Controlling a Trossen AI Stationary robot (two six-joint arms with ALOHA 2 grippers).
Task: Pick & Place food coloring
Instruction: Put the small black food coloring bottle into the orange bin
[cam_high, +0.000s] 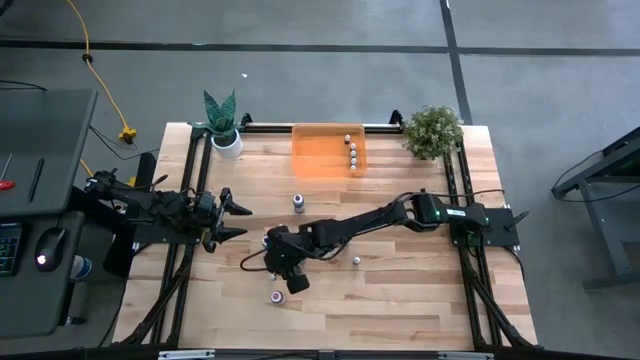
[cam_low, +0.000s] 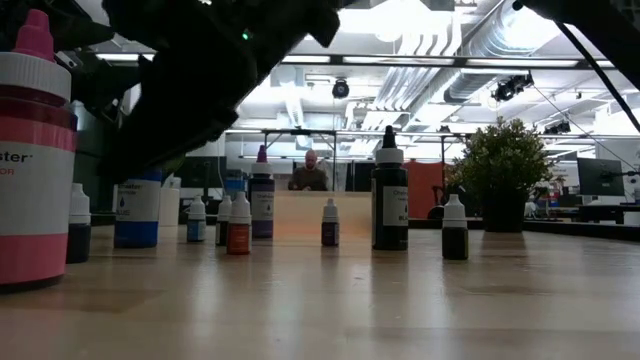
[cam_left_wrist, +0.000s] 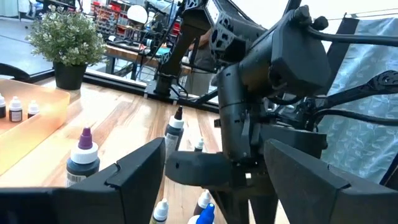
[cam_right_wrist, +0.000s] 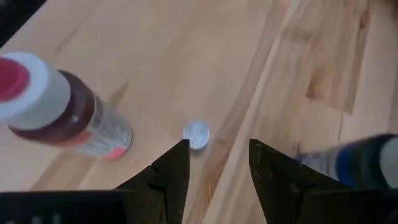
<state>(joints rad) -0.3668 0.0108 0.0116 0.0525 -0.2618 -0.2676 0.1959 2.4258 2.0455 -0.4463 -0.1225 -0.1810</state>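
Your left tool (cam_high: 243, 220) waits with fingers spread, gripping nothing. Only the right wrist view shows what sits under your right tool (cam_right_wrist: 213, 163): a small white-capped bottle (cam_right_wrist: 196, 134) standing upright just ahead of its parted, empty fingers, a red-capped bottle (cam_right_wrist: 59, 109) and a blue one (cam_right_wrist: 357, 163) flanking. The high view shows five bottles (cam_high: 351, 150) inside the orange tray (cam_high: 322, 156) on the surface (cam_high: 400, 300).

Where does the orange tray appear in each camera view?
High view: orange tray at the table's top edge, mid-width.
Low view: mid-picture, behind the bottles.
Left wrist view: near the bushy potted plant, bottles inside.
Right wrist view: not in it.
Shared landmark: the bushy potted plant.
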